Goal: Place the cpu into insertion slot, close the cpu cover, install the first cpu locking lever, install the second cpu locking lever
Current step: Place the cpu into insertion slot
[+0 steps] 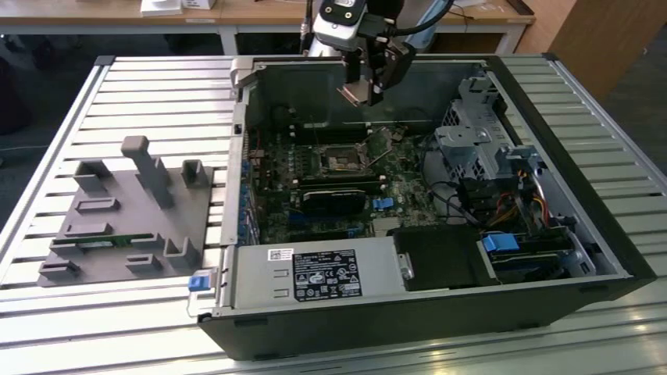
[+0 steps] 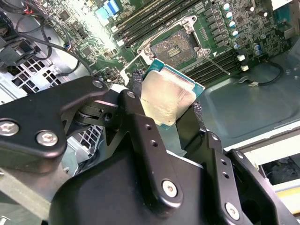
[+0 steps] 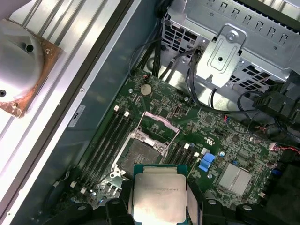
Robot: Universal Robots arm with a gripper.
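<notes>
1. In the exterior view, the claw hangs over the rear part of the open computer case, which lies on the slatted bench. The claw is clear of the green board and of the insertion slot on it. A grey fixture tray sits on the bench to the exterior view's left of the case.
2. In the second wrist view, the cpu is pinched by two opposite edges between the black fingers, which are closed onto it. Its dull metal top faces the camera. The slot lies uncovered on the board, apart from the chip.
3. In the first wrist view, the chip sits in the claw's grip above the board, near the slot but not in it. The cpu cover stands swung up at the slot's edge.
</notes>
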